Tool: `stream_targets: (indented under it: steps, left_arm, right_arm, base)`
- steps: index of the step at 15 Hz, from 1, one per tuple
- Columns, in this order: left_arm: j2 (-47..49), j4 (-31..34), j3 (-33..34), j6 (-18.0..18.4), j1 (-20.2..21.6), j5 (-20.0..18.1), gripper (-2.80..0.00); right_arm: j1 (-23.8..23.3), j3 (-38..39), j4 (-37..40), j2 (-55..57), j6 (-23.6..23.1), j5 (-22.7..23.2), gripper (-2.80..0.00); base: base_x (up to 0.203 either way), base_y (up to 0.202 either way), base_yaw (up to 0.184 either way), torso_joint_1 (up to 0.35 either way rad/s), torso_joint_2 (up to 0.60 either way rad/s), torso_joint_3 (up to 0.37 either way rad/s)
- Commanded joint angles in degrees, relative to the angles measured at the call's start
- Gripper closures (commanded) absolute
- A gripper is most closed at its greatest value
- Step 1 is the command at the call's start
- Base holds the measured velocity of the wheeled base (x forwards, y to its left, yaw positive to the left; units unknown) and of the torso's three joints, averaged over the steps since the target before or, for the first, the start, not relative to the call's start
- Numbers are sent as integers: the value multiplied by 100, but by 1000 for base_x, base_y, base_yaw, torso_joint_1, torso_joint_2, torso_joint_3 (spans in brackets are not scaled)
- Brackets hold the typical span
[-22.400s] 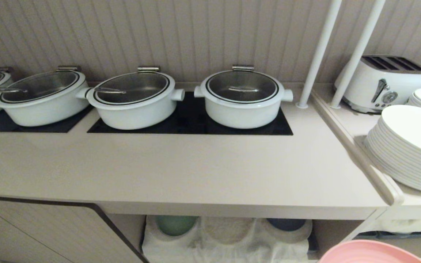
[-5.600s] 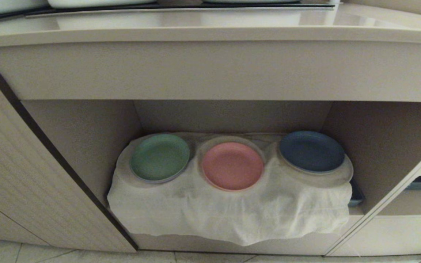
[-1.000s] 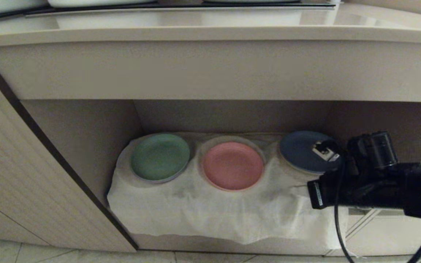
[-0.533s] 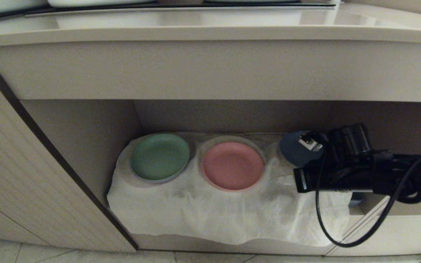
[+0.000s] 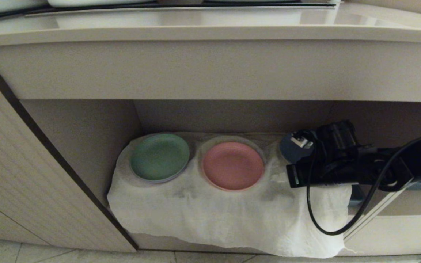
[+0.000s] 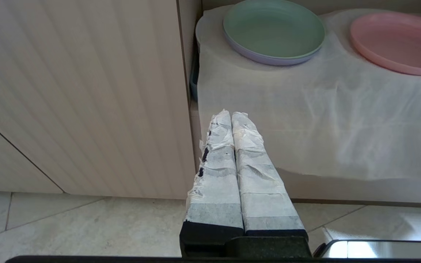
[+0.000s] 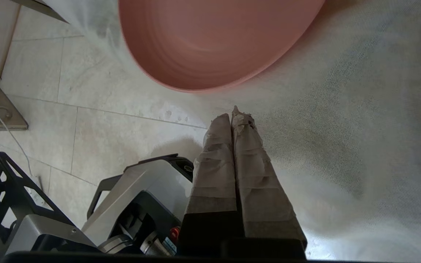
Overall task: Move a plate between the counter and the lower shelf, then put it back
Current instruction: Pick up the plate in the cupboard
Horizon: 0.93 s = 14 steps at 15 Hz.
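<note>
The salmon-pink plate point(image 5: 232, 165) lies on the middle hump of the off-white cloth point(image 5: 214, 212) in the lower shelf point(image 5: 86, 135), under the beige counter point(image 5: 196, 33). My right arm point(image 5: 342, 168) reaches into the niche from the right, over the cloth and in front of the dark blue plate point(image 5: 291, 152). In the right wrist view the right gripper point(image 7: 234, 113) is shut and empty, its tips just short of the pink plate's rim point(image 7: 203, 44). The left gripper point(image 6: 230, 115) is shut and parked low in front of the shelf's left end.
A green plate point(image 5: 159, 157) sits on the left hump. A ribbed cabinet door point(image 5: 31, 175) stands left of the niche. The counter's thick front edge overhangs the shelf. The floor is tiled point(image 5: 49, 252). My base point(image 7: 137, 197) shows at the lower left of the right wrist view.
My right arm has moved left across the blue plate toward the pink plate, still shut. The cloth's right front corner now hangs lower. The plates have not moved.
</note>
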Motion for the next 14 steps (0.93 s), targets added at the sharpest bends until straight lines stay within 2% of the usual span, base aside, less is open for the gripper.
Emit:
stream_targets:
  steps: [1, 3, 5, 6, 10, 14]
  left_arm:
    - [-2, 2, 1, -1, 0, 0, 0]
    - [-2, 2, 1, -1, 0, 0, 0]
    - [-2, 2, 1, -1, 0, 0, 0]
    - [-2, 2, 1, -1, 0, 0, 0]
    - [-2, 2, 1, -1, 0, 0, 0]
    - [-2, 2, 1, -1, 0, 0, 0]
  right_arm:
    - [3, -179, 121, 114, 62, -1, 0]
    - [19, -476, 405, 193, 106, -105, 0]
    - [176, -857, 683, 358, 157, -682, 0]
    - [254, -962, 725, 411, 232, -791, 0]
    - [368, -1056, 861, 499, 354, -831, 0]
    - [508, -1325, 880, 659, 958, -1113, 0]
  base:
    - [0, 0, 0, 0, 0, 0]
    - [0, 0, 0, 0, 0, 0]
    - [0, 0, 0, 0, 0, 0]
    - [0, 0, 0, 0, 0, 0]
    - [0, 0, 0, 0, 0, 0]
    - [0, 0, 0, 0, 0, 0]
